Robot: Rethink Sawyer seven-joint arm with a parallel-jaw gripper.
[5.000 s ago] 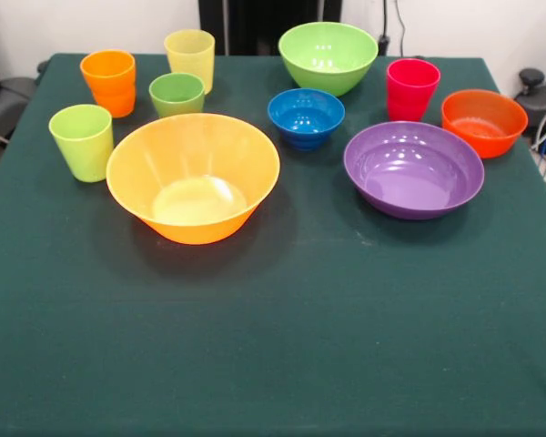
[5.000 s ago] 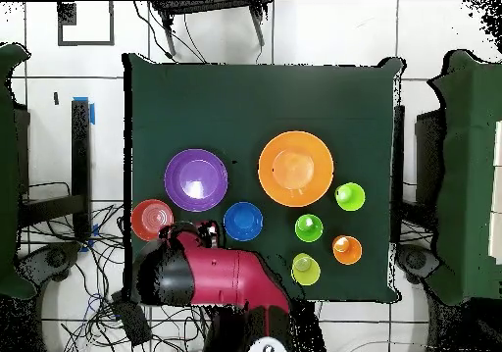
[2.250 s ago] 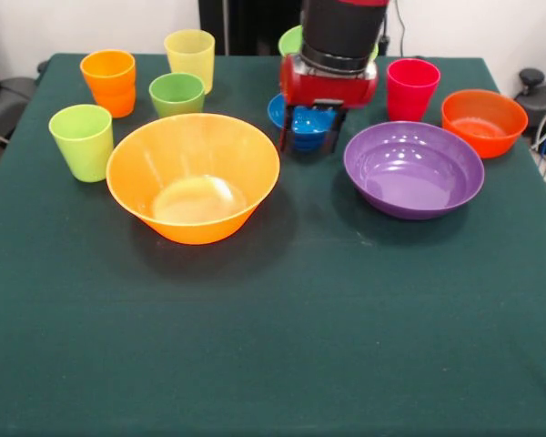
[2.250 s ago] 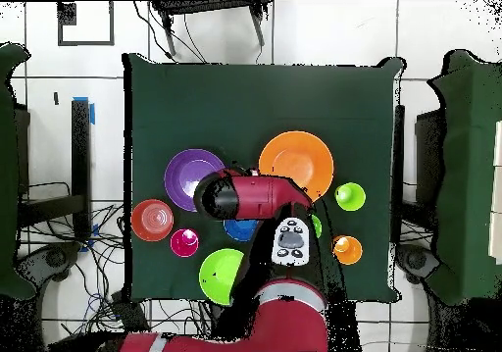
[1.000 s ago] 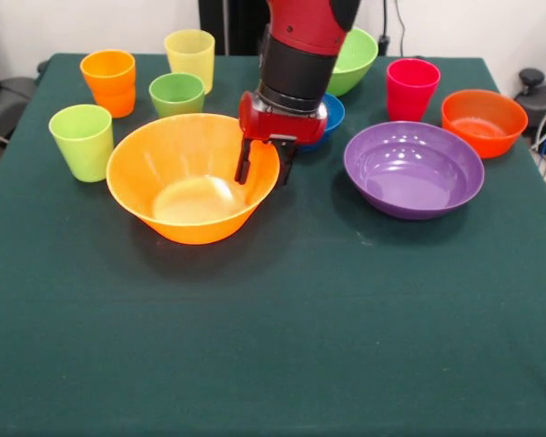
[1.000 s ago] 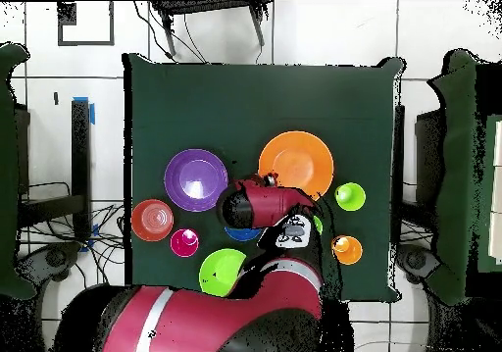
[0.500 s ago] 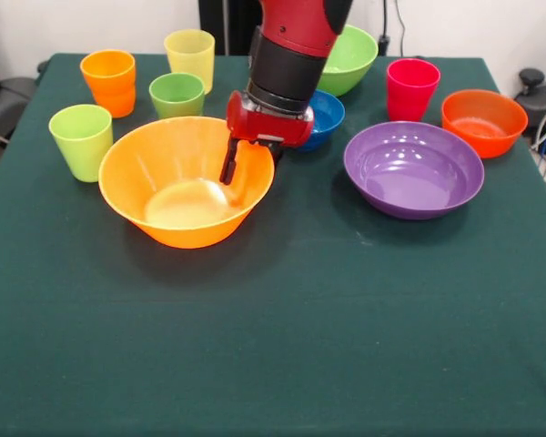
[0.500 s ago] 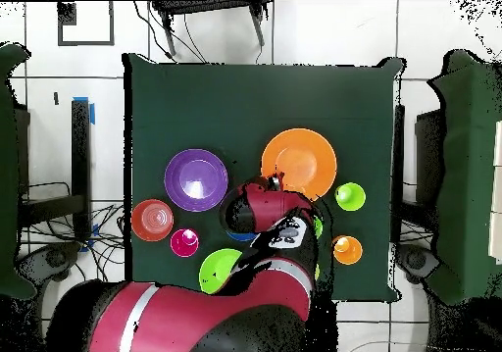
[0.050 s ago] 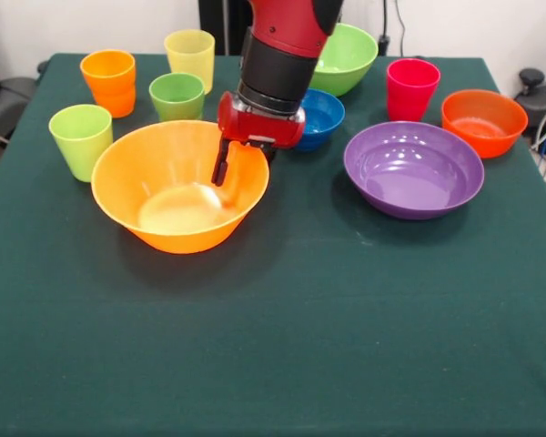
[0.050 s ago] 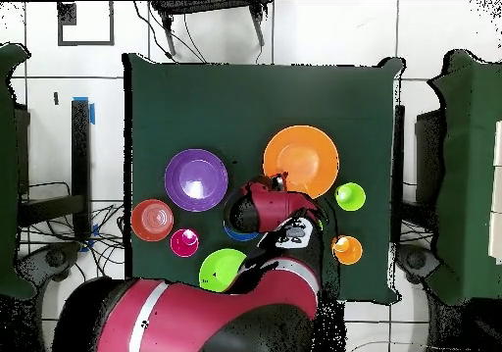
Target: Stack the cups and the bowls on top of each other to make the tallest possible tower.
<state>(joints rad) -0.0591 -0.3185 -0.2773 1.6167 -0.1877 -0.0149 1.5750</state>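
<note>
Bowls and cups are sitting unstacked on the green desk (image 9: 346, 319), the big orange bowl (image 9: 164, 196) at nine o'clock. Gripper (image 9: 241, 164) is open at that bowl's three o'clock rim, probably so it can drag or lift the widest piece as a base.

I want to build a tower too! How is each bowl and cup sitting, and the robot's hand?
orange bowl: upright, empty, gripper at its rim.
gripper: low over that rim, open.
purple bowl: upright, empty.
blue bowl: upright, partly hidden.
green bowl: upright, partly hidden.
red bowl: upright, empty.
red cup: upright.
orange cup: upright.
yellow cup: upright.
green cup: upright.
lime cup: upright.
</note>
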